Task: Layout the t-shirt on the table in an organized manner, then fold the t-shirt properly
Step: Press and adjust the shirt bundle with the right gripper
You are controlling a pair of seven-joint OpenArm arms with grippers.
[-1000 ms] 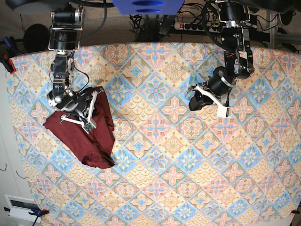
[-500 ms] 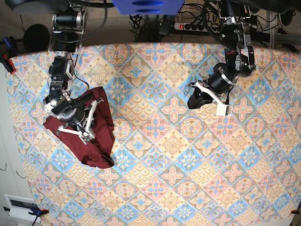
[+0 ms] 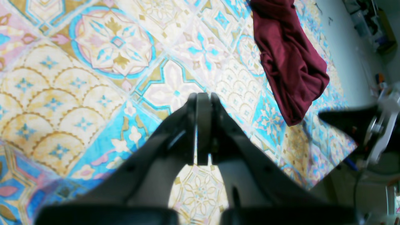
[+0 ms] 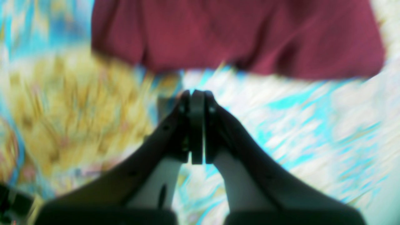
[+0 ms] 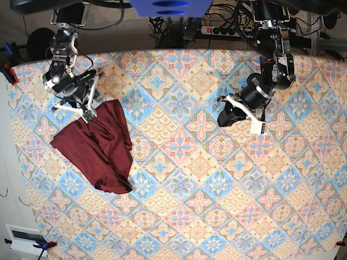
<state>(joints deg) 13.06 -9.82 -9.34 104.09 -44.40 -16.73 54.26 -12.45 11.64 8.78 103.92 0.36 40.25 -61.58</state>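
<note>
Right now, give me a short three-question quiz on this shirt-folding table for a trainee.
1. True or false: the shirt lies spread flat with both sleeves out.
2. Which pincer is nearer the shirt: (a) left pincer or (b) right pincer?
3. Fill in: both pincers are ___ and hold nothing.

Key: 1 false, it lies bunched near one edge of the table. 2 b. 3 shut.
</note>
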